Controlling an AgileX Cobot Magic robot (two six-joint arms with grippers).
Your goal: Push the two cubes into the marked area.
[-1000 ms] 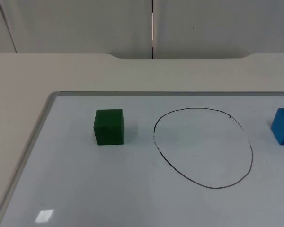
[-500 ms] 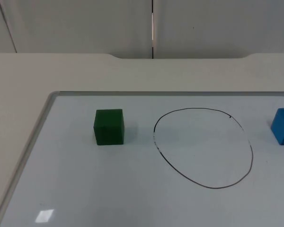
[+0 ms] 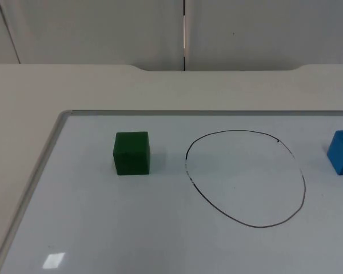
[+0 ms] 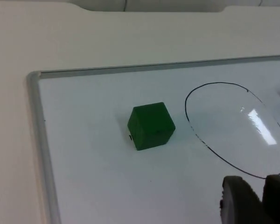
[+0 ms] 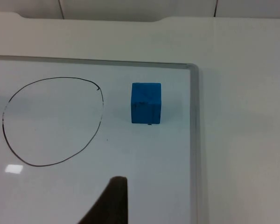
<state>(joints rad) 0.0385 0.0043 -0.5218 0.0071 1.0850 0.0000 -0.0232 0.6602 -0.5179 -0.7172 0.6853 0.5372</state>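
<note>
A green cube sits on the whiteboard, left of a hand-drawn black oval. A blue cube stands right of the oval, at the picture's edge. Both cubes are outside the line. In the left wrist view the green cube lies beside the oval. My left gripper hovers short of them, its two black fingers close together with nothing between. In the right wrist view the blue cube stands between the oval and the board's frame. One fingertip of my open right gripper is well short of it.
The whiteboard has a raised grey frame along its left and far sides, and along its right side. Beige table top surrounds it and ends at the grey partition wall.
</note>
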